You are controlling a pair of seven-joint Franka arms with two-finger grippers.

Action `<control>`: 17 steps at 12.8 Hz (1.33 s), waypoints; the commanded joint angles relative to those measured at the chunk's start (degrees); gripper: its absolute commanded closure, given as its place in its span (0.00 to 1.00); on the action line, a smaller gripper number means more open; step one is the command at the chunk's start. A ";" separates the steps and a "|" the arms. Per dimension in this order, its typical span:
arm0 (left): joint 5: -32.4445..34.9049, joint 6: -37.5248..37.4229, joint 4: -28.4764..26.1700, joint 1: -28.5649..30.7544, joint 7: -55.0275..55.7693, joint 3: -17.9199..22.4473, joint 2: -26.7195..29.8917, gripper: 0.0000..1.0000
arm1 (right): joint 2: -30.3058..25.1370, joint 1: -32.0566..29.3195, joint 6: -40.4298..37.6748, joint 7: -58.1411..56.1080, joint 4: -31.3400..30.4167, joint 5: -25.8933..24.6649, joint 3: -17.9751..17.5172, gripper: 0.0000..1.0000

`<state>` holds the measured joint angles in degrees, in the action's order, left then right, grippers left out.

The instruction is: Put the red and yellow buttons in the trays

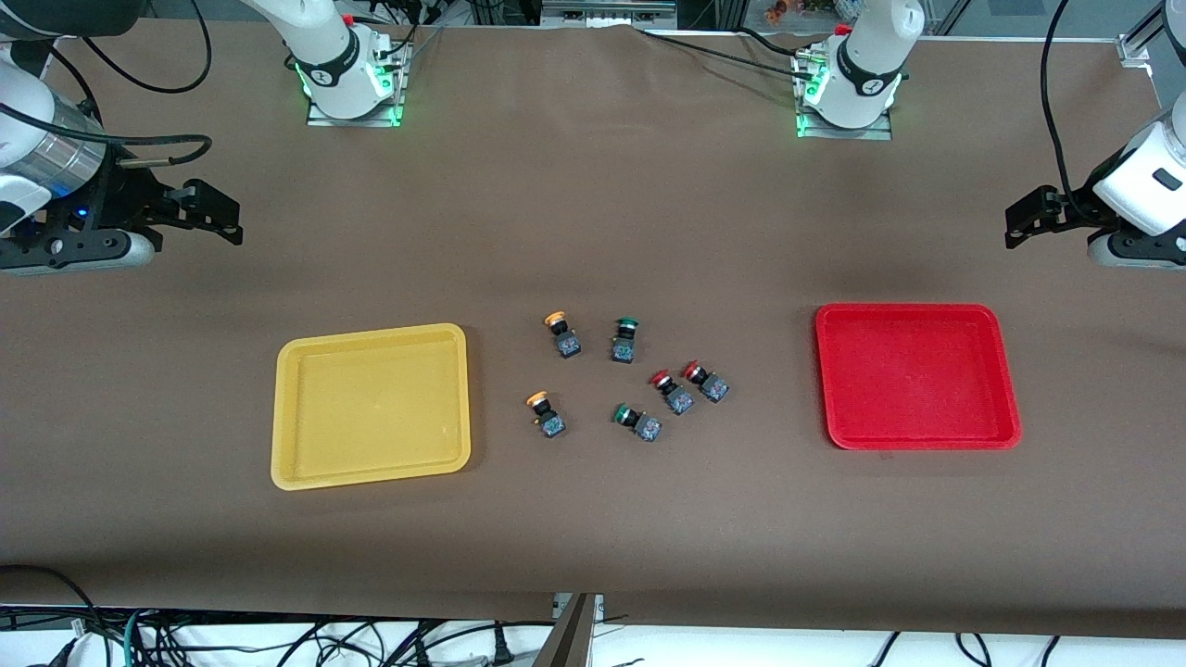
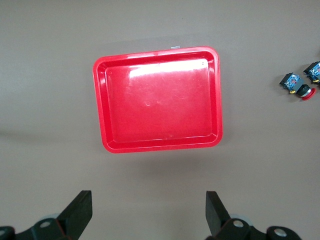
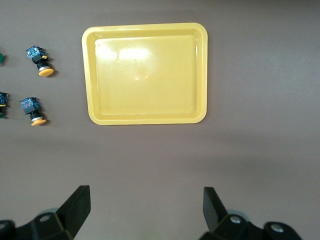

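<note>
The brown desk (image 1: 593, 519) carries everything. The red tray (image 1: 917, 376) lies toward the left arm's end, the yellow tray (image 1: 372, 405) toward the right arm's end. Both arms wait, drawn back and raised. The left tool (image 2: 148, 212) hangs beside the red tray, fingers apart; the right tool (image 3: 146, 210) hangs beside the yellow tray, fingers apart too. Between the trays lie two yellow buttons (image 1: 559, 333) beside the yellow tray, two red buttons (image 1: 704, 381) toward the red tray, and two green buttons (image 1: 624, 339) between those pairs. No writing is legible.
</note>
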<state>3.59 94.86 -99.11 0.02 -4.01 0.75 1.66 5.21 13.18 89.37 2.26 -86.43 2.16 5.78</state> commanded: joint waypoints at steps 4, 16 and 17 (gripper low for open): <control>-0.26 -1.52 1.90 -0.11 0.14 0.13 -0.87 0.00 | -0.47 -0.70 -0.16 -0.15 0.65 -0.05 -0.25 0.00; -6.14 7.80 12.32 -8.27 24.32 -1.01 -22.37 0.00 | 3.91 6.75 0.60 -6.56 -0.14 1.18 -2.18 0.00; -5.97 7.80 15.32 -11.07 32.67 -1.01 -25.80 0.00 | 6.88 9.55 3.15 -6.04 -0.14 2.31 -2.27 0.00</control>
<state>-1.48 104.30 -92.76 -7.33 16.65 -0.68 -17.17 7.86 18.83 89.21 -4.00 -86.97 3.00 3.47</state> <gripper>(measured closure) 0.000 0.000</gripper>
